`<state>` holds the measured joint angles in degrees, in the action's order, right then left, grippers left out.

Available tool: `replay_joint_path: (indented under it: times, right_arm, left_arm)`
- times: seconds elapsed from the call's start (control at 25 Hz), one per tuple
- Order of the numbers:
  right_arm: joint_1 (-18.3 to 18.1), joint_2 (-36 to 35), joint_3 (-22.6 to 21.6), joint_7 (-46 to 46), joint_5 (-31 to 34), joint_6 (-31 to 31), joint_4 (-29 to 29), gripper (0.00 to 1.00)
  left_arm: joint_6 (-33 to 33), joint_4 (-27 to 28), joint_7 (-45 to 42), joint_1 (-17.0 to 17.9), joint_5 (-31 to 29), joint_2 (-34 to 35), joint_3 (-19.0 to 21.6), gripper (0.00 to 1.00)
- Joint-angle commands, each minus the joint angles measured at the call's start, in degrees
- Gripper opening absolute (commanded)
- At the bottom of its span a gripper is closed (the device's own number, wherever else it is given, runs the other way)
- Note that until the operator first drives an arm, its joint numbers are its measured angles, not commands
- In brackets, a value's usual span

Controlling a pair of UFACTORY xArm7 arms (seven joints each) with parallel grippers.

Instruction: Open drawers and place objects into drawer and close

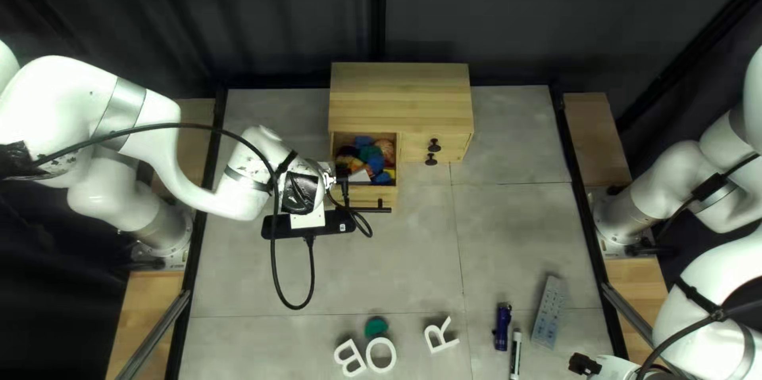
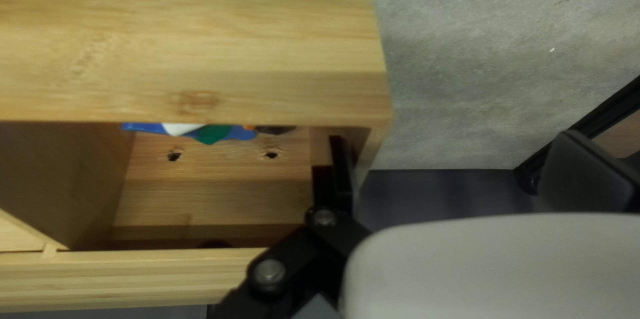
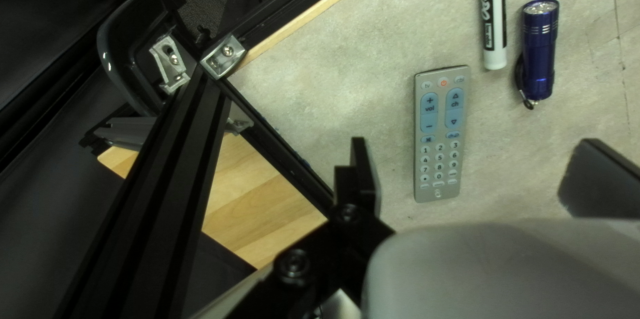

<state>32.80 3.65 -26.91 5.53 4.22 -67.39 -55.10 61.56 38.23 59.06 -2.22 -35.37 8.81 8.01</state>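
Three white letters (image 1: pixel 349 358), one green object (image 1: pixel 375 326), one remote (image 3: pixel 440 134), one flashlight (image 3: pixel 539 52), one marker (image 3: pixel 493 16), one cabinet (image 1: pixel 401 98)

My left arm (image 1: pixel 171 166) comes in from the left side, bends down, and pokes its wrist (image 1: pixel 262 166) toward the middle. My left claw (image 1: pixel 340 182) is open, with one finger (image 2: pixel 342 172) well apart from the other finger (image 2: pixel 583 176). My right arm (image 1: pixel 710 293) is all bent on the right side, down by the near corner. My right claw (image 1: pixel 586 364) is open too, and its two fingers (image 3: pixel 363 176) stand wide apart.
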Motion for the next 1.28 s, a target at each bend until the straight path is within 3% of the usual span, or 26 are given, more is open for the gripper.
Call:
replay_joint_path:
  times: [0.04,0.72,1.0,1.28]
  right_arm:
    - [0.0,0.0,0.0,0.0,0.0,0.0,0.0,1.0]
    - [0.0,0.0,0.0,0.0,0.0,0.0,0.0,1.0]
    - [0.0,0.0,0.0,0.0,0.0,0.0,0.0,1.0]
    - [0.0,0.0,0.0,0.0,0.0,0.0,0.0,1.0]
  left_arm:
    - [0.9,1.9,-0.3,0.3,-0.1,-1.1,0.5,1.0]
    - [8.5,12.9,-2.6,4.7,1.6,-3.0,5.8,1.0]
    - [6.3,18.4,-7.6,7.9,0.3,-10.7,9.0,1.0]
    - [4.0,22.1,-8.7,8.5,-3.0,-17.4,8.9,1.0]
